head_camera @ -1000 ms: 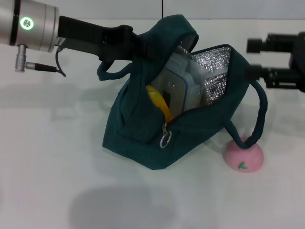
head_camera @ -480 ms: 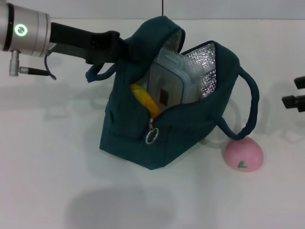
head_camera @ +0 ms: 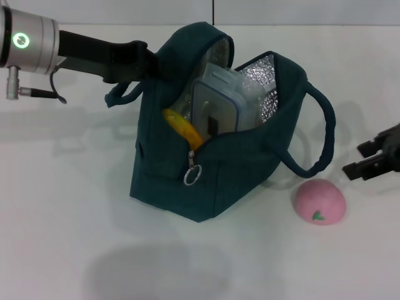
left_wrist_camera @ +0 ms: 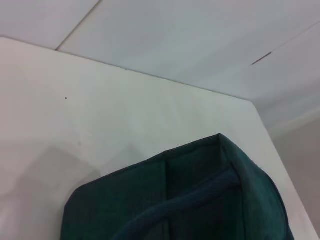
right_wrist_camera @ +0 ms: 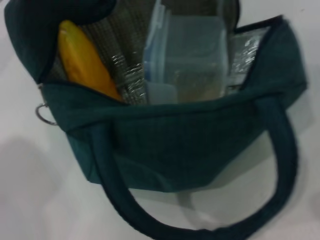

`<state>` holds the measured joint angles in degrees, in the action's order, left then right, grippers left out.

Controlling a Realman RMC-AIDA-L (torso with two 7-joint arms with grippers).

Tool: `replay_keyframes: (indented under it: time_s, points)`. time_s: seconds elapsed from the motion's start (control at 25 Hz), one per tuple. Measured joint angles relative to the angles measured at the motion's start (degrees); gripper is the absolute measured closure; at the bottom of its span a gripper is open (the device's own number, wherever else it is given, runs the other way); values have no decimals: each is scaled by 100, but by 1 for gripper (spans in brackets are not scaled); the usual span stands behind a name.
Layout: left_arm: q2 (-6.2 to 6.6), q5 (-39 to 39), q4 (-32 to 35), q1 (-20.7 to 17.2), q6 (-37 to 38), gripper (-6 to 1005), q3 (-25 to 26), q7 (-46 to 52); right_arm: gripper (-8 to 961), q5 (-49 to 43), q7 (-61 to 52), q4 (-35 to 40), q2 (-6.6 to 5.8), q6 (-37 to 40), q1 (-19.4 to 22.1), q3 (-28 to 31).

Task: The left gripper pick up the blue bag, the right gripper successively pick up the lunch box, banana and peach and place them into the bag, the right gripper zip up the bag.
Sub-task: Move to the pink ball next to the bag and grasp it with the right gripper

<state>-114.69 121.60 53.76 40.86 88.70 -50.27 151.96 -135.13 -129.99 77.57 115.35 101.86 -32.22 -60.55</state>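
Fingers of the left gripper (head_camera: 145, 61) are clamped on the left-side flap of the blue bag (head_camera: 212, 169), at the bag's upper left, holding that side up; its silver wrist with the green ring reaches in from the table's (head_camera: 62, 237) left edge. The bag stands open near the middle of the table, foil lining showing. Inside it the lunch box (head_camera: 215, 112) stands on edge, and the banana (head_camera: 182, 128) leans beside it on its left, its yellow end poking above the partly open zipper, where a metal ring pull (head_camera: 192, 175) hangs. One loop handle (head_camera: 315, 134) droops off the bag's right side.

The right gripper (head_camera: 374, 157) sits by the table's right edge, its two black fingers apart and holding nothing, clear of the bag. The peach (head_camera: 320, 202) lies on the table just below and left of this gripper, not touching it, close to the bag's right bottom corner under the hanging handle.
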Motion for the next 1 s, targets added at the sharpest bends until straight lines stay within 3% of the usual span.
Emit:
replay_keyframes:
  time_s: [0.32,0.72,1.0]
  points:
    - [0,-6,1,12,-2,951,0,-19,400,-24,23,-797,2,-412,-261,-521]
    - [-1,-46,4,-8,-2,952,0,-60,423,-12,44,-1237,8,-840,-377,-1051]
    - [-7,-49,3,-3,1,952,0,-62,439,-21,46,-1377,12,-881,-434,-1090]
